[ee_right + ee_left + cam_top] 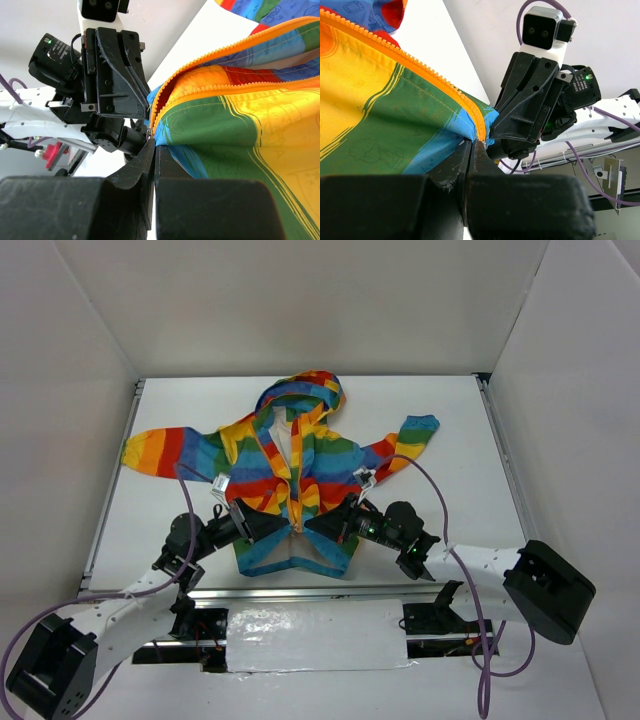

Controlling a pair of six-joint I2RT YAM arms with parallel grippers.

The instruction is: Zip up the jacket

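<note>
Tightest spot is the bottom of the zipper; the left gripper and right gripper are both clamped on the jacket hem there, nose to nose, practically touching, so nothing fits between them; the zipper line above them runs up to the hood with nothing over it; widest bare table is on the right, past the sleeve; only a thin strip lies between the hood and the back wall; the left wall and right wall box in both edges; the left arm's purple cable and the right arm's cable arch up beside the jacket's flanks, so those loops block a sideways approach.
</note>
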